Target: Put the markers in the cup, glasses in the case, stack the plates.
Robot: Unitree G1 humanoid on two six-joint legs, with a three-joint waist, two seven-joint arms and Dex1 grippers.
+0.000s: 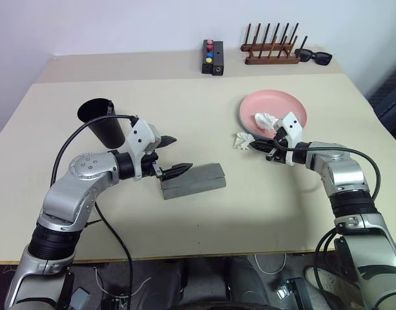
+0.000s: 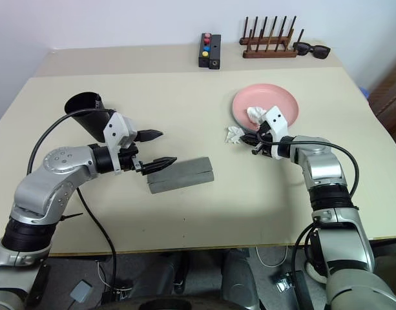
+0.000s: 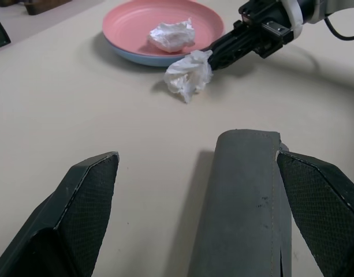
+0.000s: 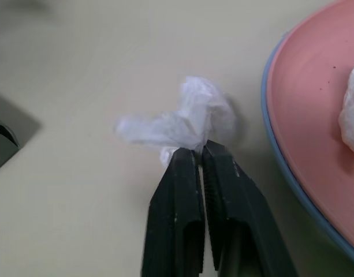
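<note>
Right tool (image 4: pixel 198 151) of mine is pinched shut on a crumpled tissue (image 4: pixel 188 118) just off the stacked plates' (image 1: pixel 294 110) rim, left tool (image 1: pixel 171 155) gaping wide over the closed case's (image 1: pixel 192 181) end, cup (image 1: pixel 101 119) nearby, open tabletop (image 1: pixel 185 103) between.

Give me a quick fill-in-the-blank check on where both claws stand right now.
1. The right claw is shut on a crumpled white ____.
2. The pink plate sits stacked on a ____ plate.
3. The left claw stands ____ beside the grey case.
4. A second wad lies on the ____ plate.

Missing words: tissue; blue; open; pink
</note>
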